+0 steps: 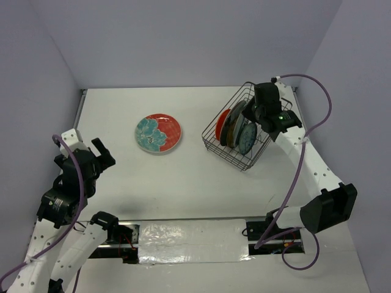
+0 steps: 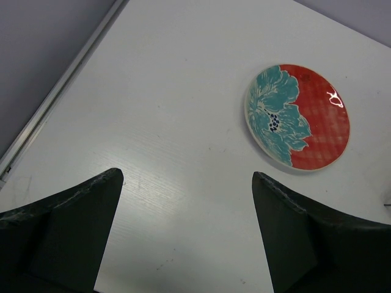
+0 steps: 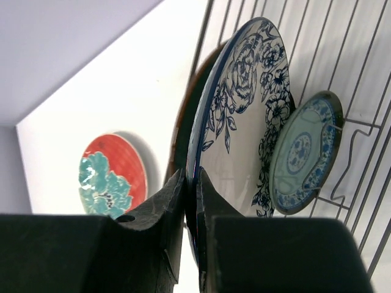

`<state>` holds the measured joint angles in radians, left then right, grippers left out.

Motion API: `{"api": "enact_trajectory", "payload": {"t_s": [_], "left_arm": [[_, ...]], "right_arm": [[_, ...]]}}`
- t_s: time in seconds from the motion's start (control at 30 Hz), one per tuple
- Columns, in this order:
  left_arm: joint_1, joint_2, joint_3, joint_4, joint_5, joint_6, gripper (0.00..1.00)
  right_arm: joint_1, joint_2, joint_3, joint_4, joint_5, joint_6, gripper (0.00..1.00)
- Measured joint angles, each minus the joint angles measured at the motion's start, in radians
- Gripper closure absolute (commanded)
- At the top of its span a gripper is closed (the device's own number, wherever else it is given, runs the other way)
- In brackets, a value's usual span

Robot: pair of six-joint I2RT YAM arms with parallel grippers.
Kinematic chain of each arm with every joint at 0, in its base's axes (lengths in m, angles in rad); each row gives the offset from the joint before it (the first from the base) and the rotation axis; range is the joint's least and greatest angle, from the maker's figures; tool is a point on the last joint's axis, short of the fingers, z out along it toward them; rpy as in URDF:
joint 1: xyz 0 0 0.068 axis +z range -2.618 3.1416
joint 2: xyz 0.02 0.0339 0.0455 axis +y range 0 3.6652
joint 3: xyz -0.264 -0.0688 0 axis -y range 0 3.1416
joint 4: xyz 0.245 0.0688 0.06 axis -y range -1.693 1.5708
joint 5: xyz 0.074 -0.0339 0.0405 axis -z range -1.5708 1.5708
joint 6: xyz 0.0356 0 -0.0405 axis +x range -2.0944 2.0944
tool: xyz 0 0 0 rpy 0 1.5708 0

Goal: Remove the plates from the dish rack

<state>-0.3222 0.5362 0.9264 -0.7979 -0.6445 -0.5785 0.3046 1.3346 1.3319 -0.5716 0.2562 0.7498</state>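
While the table (image 1: 195, 195) already carries the red-and-teal floral plate (image 1: 158, 133), the dish rack (image 1: 219, 148) at far right holds the others on edge. Your right jaws are pinched on the rim of the big blue-flowered plate (image 3: 244, 122), with the small blue-patterned plate (image 3: 303, 152) just beside its face. Lift straight up along the slot, slowly, so you drag neither neighbour nor wire. Left jaws hang open, gripping nothing, over the table's left side.

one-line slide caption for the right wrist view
Right gripper pinches the rim of the blue-floral plate in the dish rack.
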Motion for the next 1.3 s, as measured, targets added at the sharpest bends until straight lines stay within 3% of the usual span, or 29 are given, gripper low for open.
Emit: {"api": "enact_trajectory", "payload": {"t_s": [0.5,0.73,0.9,1.1,1.2,1.3], "left_arm": [[0.000,-0.005,0.000,0.006,0.000,0.000,0.01],[0.000,-0.015,0.000,0.006,0.000,0.000,0.01],[0.000,-0.015,0.000,0.006,0.000,0.000,0.00],[0.000,-0.019,0.000,-0.008,-0.034,-0.022,0.00],[0.000,-0.027,0.001,-0.049,-0.097,-0.064,0.00],[0.000,-0.042,0.004,-0.093,-0.157,-0.110,0.00]], "right_arm": [[-0.002,-0.025,0.331,-0.114,-0.072,-0.024,1.00],[0.008,-0.036,0.394,-0.030,-0.357,-0.073,1.00],[0.106,-0.016,0.438,0.051,-0.559,-0.166,1.00],[0.316,0.237,0.784,0.008,-0.708,-0.392,1.00],[0.461,0.445,1.021,-0.093,-0.575,-0.575,1.00],[0.584,0.620,1.096,-0.134,-0.373,-0.724,1.00]]}}
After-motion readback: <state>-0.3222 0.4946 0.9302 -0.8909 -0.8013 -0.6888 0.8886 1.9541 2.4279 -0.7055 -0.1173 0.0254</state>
